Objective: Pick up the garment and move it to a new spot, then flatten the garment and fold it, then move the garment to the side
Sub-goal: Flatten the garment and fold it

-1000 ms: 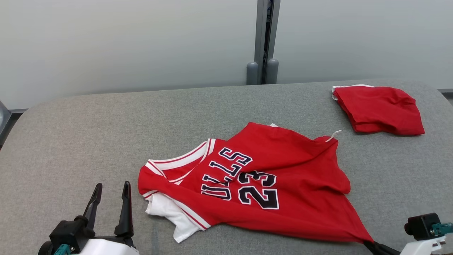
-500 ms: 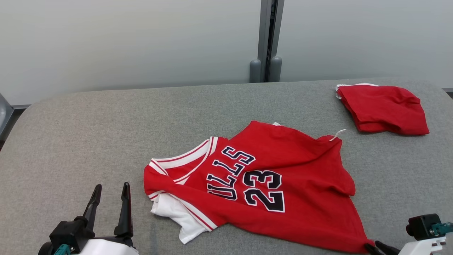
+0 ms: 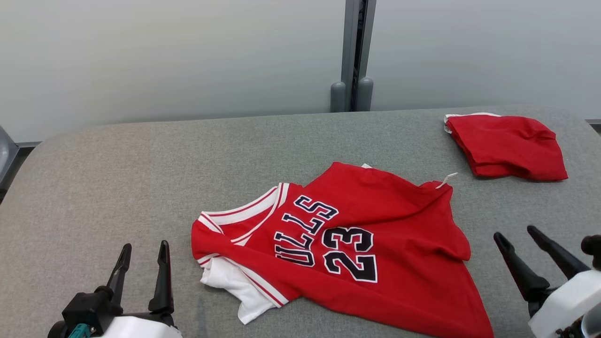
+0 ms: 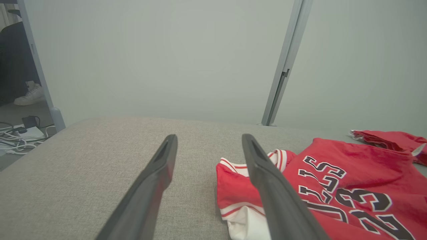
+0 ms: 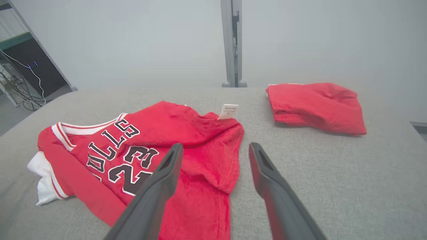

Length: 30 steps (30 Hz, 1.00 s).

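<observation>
When checking wrist views against head view, get extras: from right wrist, white tag (image 5: 228, 111) face-on at far hem corner of jersey (image 5: 193, 140); from left wrist, cables (image 4: 13, 143) and shoe (image 4: 30, 96) on floor, far left. Lies rumpled mid table (image 3: 141, 155), long axis left–right, collar left, hem right. Left gripper (image 3: 144, 245) spread, empty, near left. Right gripper (image 3: 514, 233) spread, empty, just right of hem, not touching. Folded red cloth (image 3: 507, 145) far right.
</observation>
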{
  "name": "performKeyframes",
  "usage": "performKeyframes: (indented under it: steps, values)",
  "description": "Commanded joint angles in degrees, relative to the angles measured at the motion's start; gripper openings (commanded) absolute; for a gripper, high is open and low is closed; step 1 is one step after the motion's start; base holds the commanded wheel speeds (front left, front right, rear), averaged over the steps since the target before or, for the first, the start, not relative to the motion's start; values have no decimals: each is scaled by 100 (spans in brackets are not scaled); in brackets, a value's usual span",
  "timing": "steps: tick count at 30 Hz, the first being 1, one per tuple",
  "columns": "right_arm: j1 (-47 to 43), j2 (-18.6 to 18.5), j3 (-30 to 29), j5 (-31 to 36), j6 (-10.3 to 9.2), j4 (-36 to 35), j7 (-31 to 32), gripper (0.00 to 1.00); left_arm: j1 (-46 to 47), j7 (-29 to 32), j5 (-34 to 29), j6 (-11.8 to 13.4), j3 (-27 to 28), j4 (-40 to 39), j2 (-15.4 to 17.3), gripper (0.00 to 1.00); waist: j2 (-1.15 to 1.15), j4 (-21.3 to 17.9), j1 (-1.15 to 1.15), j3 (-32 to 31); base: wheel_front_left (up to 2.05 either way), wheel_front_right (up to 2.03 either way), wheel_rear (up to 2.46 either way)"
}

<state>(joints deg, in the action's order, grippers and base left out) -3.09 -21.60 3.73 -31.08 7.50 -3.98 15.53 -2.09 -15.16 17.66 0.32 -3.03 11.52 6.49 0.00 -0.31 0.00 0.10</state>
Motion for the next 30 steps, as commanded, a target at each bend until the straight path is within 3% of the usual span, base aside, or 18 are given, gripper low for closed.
performKeyframes:
  steps: [1,5,8,16,30]
  values:
    - [72,59,-72,91,0,-30,-147,100,20,-9,-4,9,6,-14,18,100,0,6,0,2,0,0,0]
    - [302,494,-259,403,1,95,-643,100,81,-9,5,-20,-38,22,-14,100,0,47,0,9,0,0,0]
    - [550,913,-327,711,1,319,-1365,100,145,-9,10,-40,-73,80,-16,100,0,134,0,17,0,0,0]
    - [724,1286,-225,1016,1,842,-2730,100,145,-9,42,-56,-122,143,-36,100,0,292,0,-9,0,0,0]
    - [863,1307,-24,1052,1,1464,-3049,100,174,-9,90,-50,-191,247,-45,100,0,300,0,-1,0,0,0]
